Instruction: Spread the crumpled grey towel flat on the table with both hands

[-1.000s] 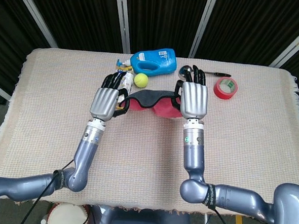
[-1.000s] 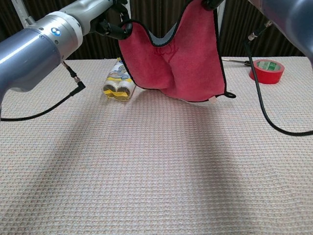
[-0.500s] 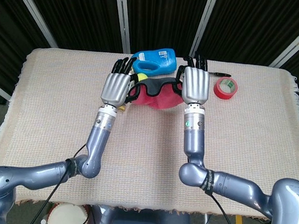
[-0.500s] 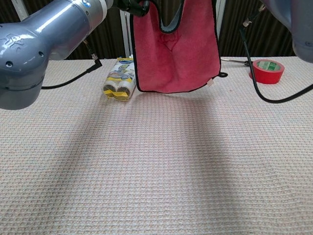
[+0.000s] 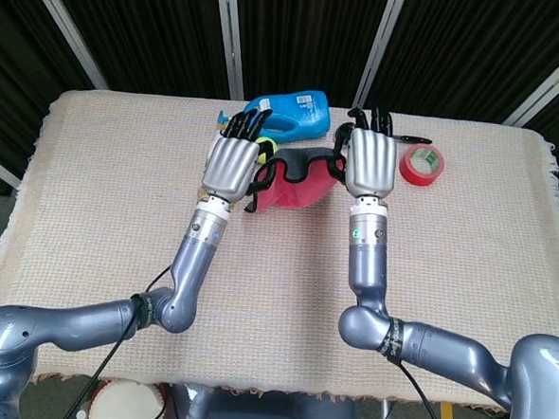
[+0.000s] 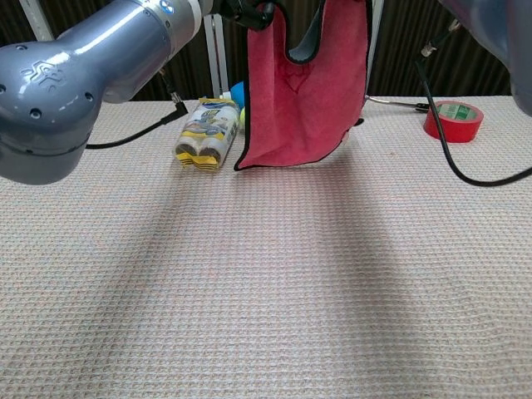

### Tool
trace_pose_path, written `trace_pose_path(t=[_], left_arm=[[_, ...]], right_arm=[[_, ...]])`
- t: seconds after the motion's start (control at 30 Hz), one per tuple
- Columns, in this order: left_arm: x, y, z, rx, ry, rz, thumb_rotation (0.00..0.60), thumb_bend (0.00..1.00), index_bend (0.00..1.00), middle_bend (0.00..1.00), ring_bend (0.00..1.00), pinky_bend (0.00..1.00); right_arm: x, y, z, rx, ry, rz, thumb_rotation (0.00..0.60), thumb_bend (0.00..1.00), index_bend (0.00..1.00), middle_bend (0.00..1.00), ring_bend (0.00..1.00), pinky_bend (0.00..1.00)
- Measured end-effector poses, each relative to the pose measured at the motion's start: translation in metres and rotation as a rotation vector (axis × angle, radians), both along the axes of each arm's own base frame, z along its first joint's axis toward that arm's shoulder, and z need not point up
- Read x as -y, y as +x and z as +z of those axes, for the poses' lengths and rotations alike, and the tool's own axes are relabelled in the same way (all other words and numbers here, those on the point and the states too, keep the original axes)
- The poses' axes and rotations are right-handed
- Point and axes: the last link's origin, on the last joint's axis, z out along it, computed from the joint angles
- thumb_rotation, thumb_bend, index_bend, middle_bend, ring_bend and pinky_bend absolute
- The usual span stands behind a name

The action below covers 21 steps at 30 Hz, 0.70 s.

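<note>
The towel (image 5: 296,177), grey on one face and red on the other, hangs in the air between my two hands. My left hand (image 5: 233,164) grips its left top edge and my right hand (image 5: 371,163) grips its right top edge. In the chest view the towel (image 6: 303,83) droops in a narrow red fold, the grey face showing in the dip at the top. Its lowest corner reaches down to the table cloth. Only the dark fingers of my left hand (image 6: 249,10) show at the top edge there; the right hand is cut off above.
A blue detergent bottle (image 5: 290,113) lies behind the towel, with a yellow ball (image 5: 267,144) partly hidden by my left hand. A yellow-and-white packet (image 6: 205,135) lies left of the towel. A red tape roll (image 6: 453,120) sits at the right, a dark utensil (image 5: 412,139) behind it.
Both hands have moved away from me and closer together with the towel. The towel now hangs narrower and more folded, its lower edge swung towards the packet.
</note>
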Motion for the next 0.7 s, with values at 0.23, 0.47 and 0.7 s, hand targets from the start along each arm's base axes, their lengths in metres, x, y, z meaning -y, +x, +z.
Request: trace_pose_path(t=[0.23, 0.47, 0.7], left_arm=[[0.033, -0.024, -0.018, -0.009, -0.071, 0.001, 0.600, 0.52, 0.59, 0.05, 0.00, 0.06], [0.059, -0.045, -0.020, -0.009, -0.106, 0.007, 0.600, 0.52, 0.59, 0.05, 0.00, 0.06], [0.076, -0.044, -0.020, 0.003, -0.118, -0.001, 0.600, 0.52, 0.59, 0.05, 0.00, 0.06]], right_arm=[[-0.036, -0.029, -0.012, 0.009, 0.055, -0.035, 0.600, 0.51, 0.70, 0.27, 0.09, 0.10], [-0.064, -0.046, -0.013, -0.001, 0.072, -0.045, 0.600, 0.51, 0.70, 0.27, 0.09, 0.11], [-0.093, -0.058, -0.016, -0.014, 0.103, -0.051, 0.600, 0.51, 0.70, 0.27, 0.09, 0.11]])
